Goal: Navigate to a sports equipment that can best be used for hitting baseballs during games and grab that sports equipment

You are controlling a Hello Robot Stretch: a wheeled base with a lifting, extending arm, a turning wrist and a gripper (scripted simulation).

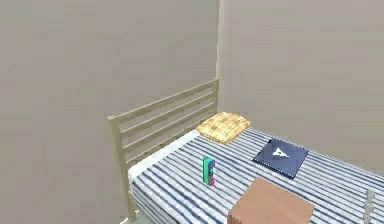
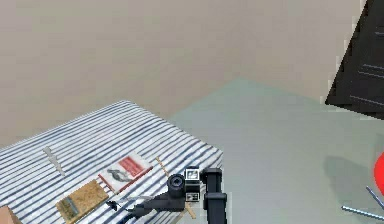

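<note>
- In the forward view, I am looking at a bed [image 1: 180,185] with a striped cover, standing in the corner of two plain beige walls [image 1: 100,60].
- A pale slatted headboard [image 1: 165,120] is rising at its far end, and a yellow pillow [image 1: 223,127] is lying just in front of it.
- A dark blue flat thing [image 1: 281,156] is lying on the cover near the pillow. A small green and red thing [image 1: 208,170] is standing upright nearer to me, and a brown box [image 1: 272,205] is sitting at the bottom edge.
- In the arm side view, the same bed [image 2: 100,130] is taking up the left. A pale slim rod [image 2: 52,160] is lying on the cover, too small for me to call it a bat for sure.
- A red and white magazine [image 2: 125,170] and a booklet [image 2: 82,198] are lying between that rod and the end effector [image 2: 122,207].
- The arm [image 2: 213,198] is rising from the bottom edge, with the end effector reaching over the bed's near edge. I cannot tell how its fingers are standing, nor whether it is holding anything.
- A dark piece of furniture [image 2: 358,60] is showing at the upper right.
</note>
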